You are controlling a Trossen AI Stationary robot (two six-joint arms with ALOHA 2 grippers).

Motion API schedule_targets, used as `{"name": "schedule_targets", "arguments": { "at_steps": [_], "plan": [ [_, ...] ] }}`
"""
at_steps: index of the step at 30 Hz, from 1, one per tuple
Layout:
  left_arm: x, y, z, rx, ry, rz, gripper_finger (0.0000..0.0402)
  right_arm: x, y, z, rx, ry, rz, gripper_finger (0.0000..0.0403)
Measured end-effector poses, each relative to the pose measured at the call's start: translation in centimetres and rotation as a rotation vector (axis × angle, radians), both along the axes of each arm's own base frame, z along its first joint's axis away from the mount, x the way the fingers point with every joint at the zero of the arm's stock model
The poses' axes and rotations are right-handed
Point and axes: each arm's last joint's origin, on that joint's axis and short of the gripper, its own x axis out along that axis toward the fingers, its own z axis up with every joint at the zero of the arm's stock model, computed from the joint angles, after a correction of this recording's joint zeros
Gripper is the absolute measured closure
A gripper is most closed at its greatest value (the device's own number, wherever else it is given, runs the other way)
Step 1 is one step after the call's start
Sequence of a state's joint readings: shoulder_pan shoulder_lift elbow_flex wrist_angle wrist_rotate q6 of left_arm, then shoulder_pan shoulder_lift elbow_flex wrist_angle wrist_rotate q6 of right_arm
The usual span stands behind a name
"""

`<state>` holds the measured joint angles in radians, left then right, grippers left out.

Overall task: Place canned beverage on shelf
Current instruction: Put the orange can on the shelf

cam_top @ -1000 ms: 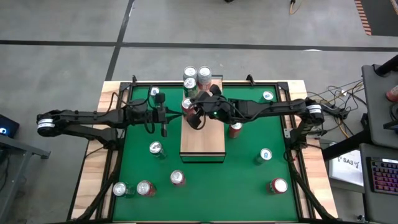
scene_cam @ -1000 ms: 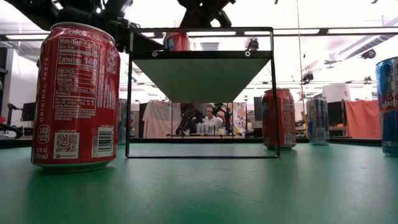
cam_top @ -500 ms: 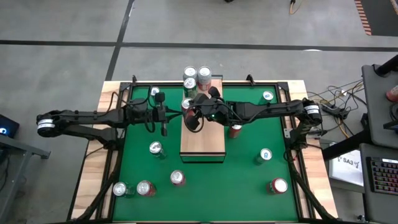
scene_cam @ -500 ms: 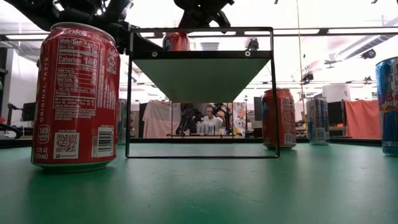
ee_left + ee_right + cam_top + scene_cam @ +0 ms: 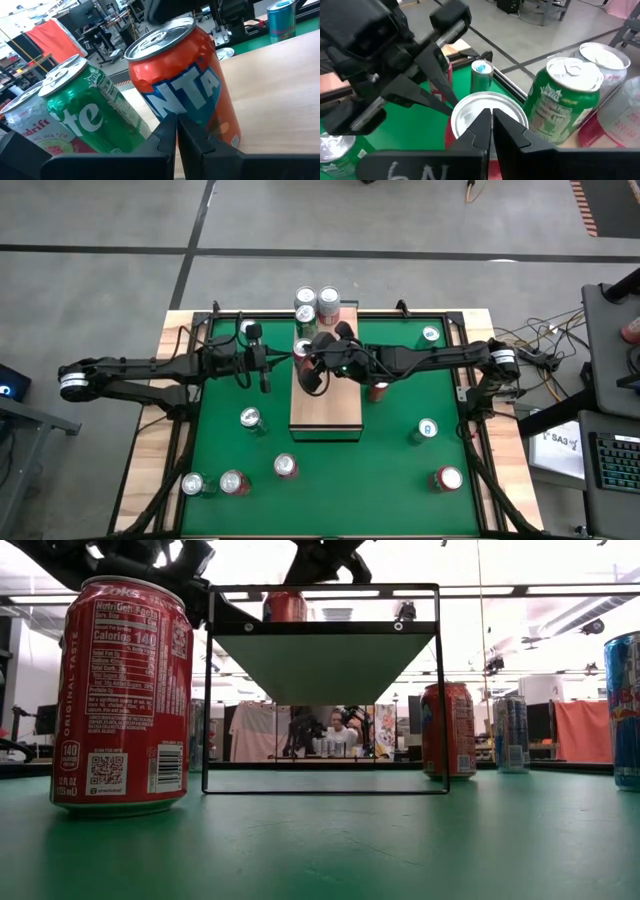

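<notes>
Now both grippers crowd the shelf's (image 5: pixel 325 405) far end. Orange can (image 5: pixel 185 80) stands upright on the wood beside a green can (image 5: pixel 85 112). Right gripper (image 5: pixel 490 117) hovers above the orange can's lid, fingers pinched together, empty. Left gripper (image 5: pixel 176 125), also clenched on nothing, points at the can's side. More cans dot the green table (image 5: pixel 390 480).

Robotics lab or open workshop hall; grey concrete floor (image 5: pixel 420 220) with dark painted lines around green test surface (image 5: pixel 400 480); desk with keyboard (image 5: pixel 612 455) and cable tangle (image 5: pixel 545 345) beyond right arm's base; far past shelf frame, person (image 5: pixel 338 730) seated at crowded workbench; ceiling strip lights (image 5: pixel 560 588); orange cloth (image 5: pixel 583 730) draped over rack.
</notes>
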<state>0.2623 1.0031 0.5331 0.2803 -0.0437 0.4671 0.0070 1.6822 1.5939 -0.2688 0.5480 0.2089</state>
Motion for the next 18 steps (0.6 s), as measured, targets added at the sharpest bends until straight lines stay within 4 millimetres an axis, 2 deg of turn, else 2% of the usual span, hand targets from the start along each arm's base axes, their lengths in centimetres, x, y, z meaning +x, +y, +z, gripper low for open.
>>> {"name": "schedule_targets", "arguments": {
  "at_steps": [4, 7, 11, 14, 18],
  "plan": [
    [-0.3, -0.1, 0.2, -0.001, 0.0, -0.022, 0.0402, -0.5, 0.8, 1.7, -0.011, -0.039, 0.031, 0.0394],
    [-0.9, -0.3, 0.4, 0.004, 0.016, -0.029, 0.0402, -0.6, 1.9, 2.0, 0.005, -0.027, 0.13, 0.0394],
    [-2.2, -0.7, 1.4, 0.015, -0.01, -0.035, 0.0402, -0.4, 3.2, 1.3, 0.081, 0.015, 0.333, 0.0394],
    [-3.5, -1.2, 2.3, 0.02, -0.048, -0.101, 0.0402, 0.0, 3.3, 0.4, 0.103, 0.045, 0.333, 0.0394],
    [-4.9, -2.0, 3.4, 0.026, -0.11, -0.215, 0.0402, 0.5, 2.4, -0.7, 0.085, 0.084, 0.268, 0.0394]
  ]
}}
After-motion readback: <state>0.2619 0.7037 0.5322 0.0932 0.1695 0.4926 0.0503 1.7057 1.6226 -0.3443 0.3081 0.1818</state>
